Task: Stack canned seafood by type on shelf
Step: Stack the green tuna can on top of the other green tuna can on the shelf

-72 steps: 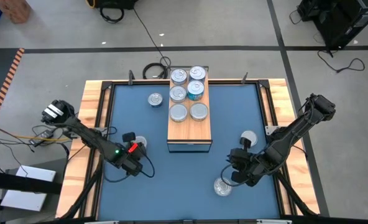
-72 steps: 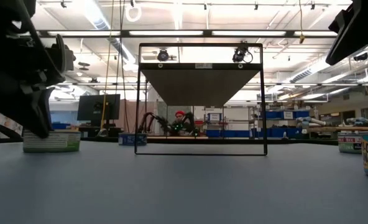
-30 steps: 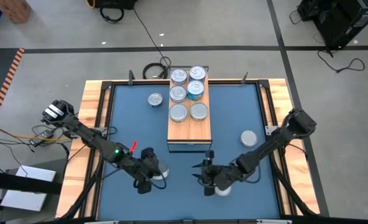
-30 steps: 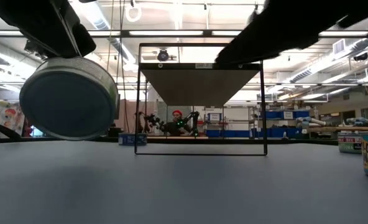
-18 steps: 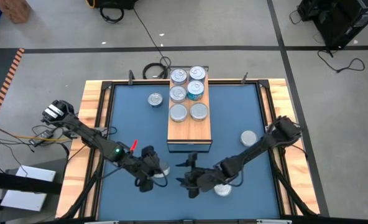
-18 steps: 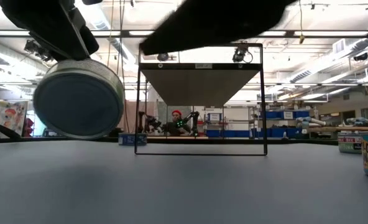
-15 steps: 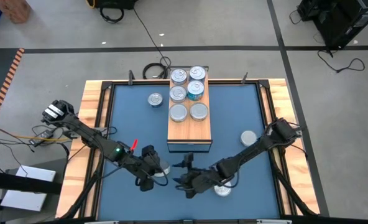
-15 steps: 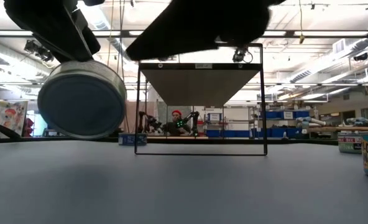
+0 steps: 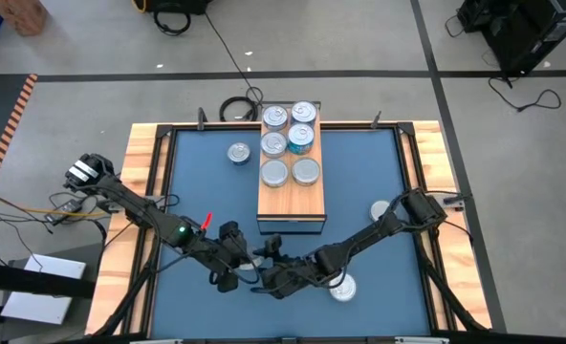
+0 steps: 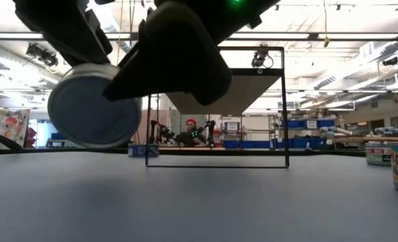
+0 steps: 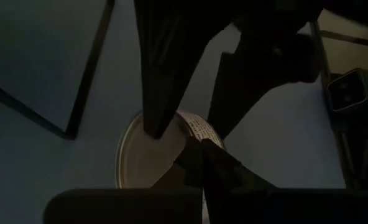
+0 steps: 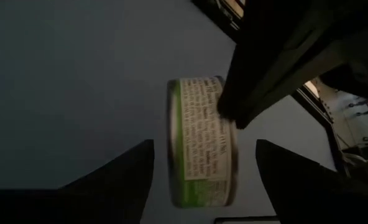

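My left gripper (image 9: pixel 235 256) hangs above the blue mat's near middle, shut on a tin of canned seafood (image 10: pixel 95 107) with a green label (image 12: pixel 199 143). My right gripper (image 9: pixel 266 269) has reached across to it and is open. Its fingers (image 12: pixel 125 177) stand on either side of the tin without touching it. The shelf (image 9: pixel 291 203) stands at the far middle, with several tins (image 9: pixel 275 173) resting flat on its wood top. My left gripper pinches the tin near its upper rim (image 12: pixel 227 102), with its fingers coming from above and from the table's left. The tin is lifted clear of the mat. It stands on edge, with one flat silver face (image 10: pixel 95 117) turned toward the table's near edge.
Loose tins lie flat on the mat: one near the front right (image 9: pixel 344 288), one at the right (image 9: pixel 380 209) partly under my right arm, and one left of the shelf (image 9: pixel 238 153). A wooden rim (image 9: pixel 141 162) frames the mat.
My right gripper has swung low over the mat toward the table's left edge, up to the tin in my left gripper. Its fingers now stand around that tin. The tin stays lifted and on edge.
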You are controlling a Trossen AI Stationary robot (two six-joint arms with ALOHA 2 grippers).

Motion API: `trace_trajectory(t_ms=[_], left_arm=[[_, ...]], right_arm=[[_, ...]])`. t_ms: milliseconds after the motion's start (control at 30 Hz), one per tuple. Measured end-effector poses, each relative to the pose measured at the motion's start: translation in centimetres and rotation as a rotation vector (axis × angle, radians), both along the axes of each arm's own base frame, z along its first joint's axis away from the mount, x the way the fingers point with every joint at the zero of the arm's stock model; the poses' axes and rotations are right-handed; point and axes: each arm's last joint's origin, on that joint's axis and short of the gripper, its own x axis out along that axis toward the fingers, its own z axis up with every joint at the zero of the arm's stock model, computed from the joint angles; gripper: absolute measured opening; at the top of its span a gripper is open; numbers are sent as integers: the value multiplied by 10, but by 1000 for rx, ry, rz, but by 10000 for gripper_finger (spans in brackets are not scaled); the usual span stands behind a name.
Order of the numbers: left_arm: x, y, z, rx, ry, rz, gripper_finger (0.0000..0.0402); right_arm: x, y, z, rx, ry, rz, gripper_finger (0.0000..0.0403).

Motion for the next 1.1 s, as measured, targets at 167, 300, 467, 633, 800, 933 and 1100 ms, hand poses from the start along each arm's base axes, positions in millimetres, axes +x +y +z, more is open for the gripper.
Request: trace_trajectory(t_ms=[167, 300, 467, 633, 800, 933, 1100], left_arm=[[2, -1, 3, -6, -31, -9, 0], [2, -1, 3, -5, -33, -6, 0], [3, -1, 4, -16, -59, 27, 4], [5, -1, 7, -13, -94, 43, 36], [2, -1, 9, 53, -105, 22, 75], [-5, 1, 20, 107, -149, 17, 96], [-19, -4, 35, 114, -222, -14, 101]], right_arm=[[2, -4, 0, 1, 3, -8, 258], [2, -6, -2, 22, 29, 10, 223], [2, -6, -2, 24, 35, 10, 157], [-1, -2, -3, 13, 44, 21, 143], [-3, 0, 0, 8, 46, 26, 143], [-6, -2, 11, 8, 32, 17, 143], [-10, 0, 27, 7, 8, 28, 143]])
